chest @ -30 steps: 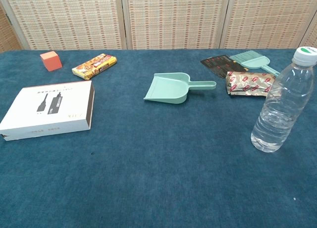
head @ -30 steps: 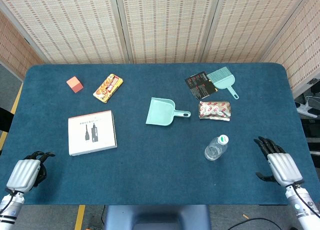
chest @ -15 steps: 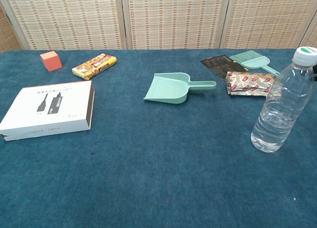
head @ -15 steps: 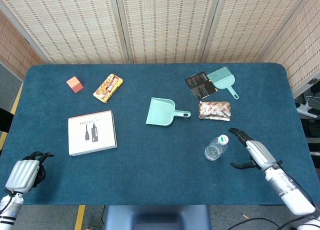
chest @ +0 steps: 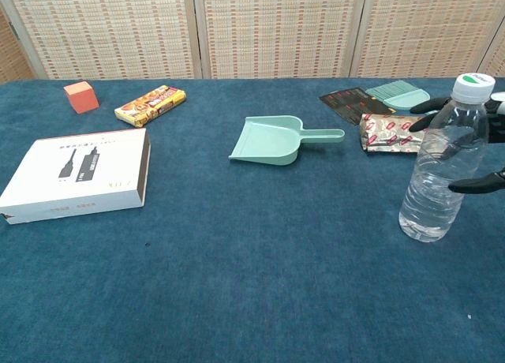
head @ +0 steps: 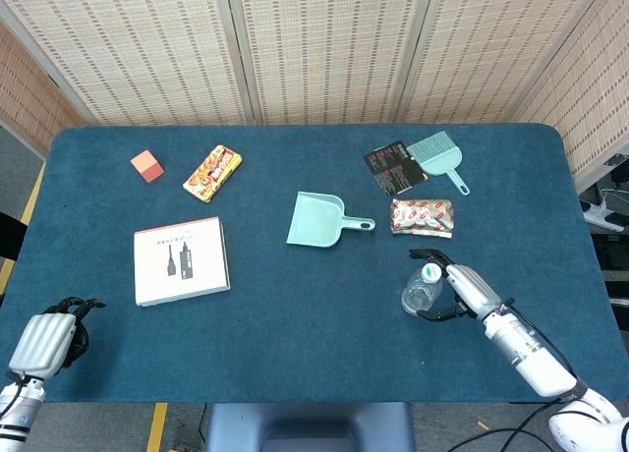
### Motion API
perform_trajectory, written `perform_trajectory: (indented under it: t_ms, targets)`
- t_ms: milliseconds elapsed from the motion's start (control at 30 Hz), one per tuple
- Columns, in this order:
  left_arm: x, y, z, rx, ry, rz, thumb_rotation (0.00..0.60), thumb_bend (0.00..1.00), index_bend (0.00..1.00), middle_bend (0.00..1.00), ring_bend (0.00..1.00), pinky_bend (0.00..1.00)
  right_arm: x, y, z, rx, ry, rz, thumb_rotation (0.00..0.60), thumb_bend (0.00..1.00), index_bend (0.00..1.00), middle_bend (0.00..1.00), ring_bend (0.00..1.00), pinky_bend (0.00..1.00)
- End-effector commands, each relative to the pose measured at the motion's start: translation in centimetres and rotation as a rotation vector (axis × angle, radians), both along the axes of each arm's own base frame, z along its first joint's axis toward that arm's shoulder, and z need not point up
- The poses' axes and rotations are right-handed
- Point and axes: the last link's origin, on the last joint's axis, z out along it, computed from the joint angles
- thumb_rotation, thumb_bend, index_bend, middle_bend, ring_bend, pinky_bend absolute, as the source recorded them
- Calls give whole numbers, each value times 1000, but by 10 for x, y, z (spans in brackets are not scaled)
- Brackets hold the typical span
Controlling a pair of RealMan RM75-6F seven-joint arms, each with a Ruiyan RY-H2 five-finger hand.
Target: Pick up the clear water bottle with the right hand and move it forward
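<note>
The water bottle (chest: 442,164) stands upright on the blue counter (head: 295,305), near its right front part. The right hand (head: 454,287) is just beside the bottle, fingers (chest: 476,185) spread around it, not closed. The left hand (head: 44,340) rests at the front left edge, fingers curled in, holding nothing.

Wall: we see folding screens (head: 324,49) with a woven beige pattern, standing behind the far edge of the table.
Table: it has a dark blue cloth (head: 295,314).
Floor: we see grey floor (head: 15,167) at left, with a yellow line (head: 157,427) near.
Light: even, with soft shadows.
</note>
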Motion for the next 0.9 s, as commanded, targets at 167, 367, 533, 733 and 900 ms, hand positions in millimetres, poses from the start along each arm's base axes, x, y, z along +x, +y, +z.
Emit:
perform_trajectory:
  t_ms: [167,367,533,733,900]
  targets:
    - [0,0,-1,-2,0,-2,600,875,289,343,225,373,0,-5,1,-110,32,0,600,264,665,580,497,652]
    - [1,0,-1,-4,0,-4,600,875,289,345,225,373,9,-15,19,-400,180,128,600,321,737,621,538,690]
    - [1,0,-1,-6,0,-3,600,875,289,347,225,373,22,-20,27,-649,339,219,600,323,755,633,551,702]
    - [1,-1,-1,-7,0,-3,600,875,289,348,225,373,25,-20,23,-741,466,273,600,323,755,636,555,705]
    - [1,0,-1,-7,1,-2,600,875,289,349,225,373,26,-11,10,-326,68,122,600,323,755,640,560,707]
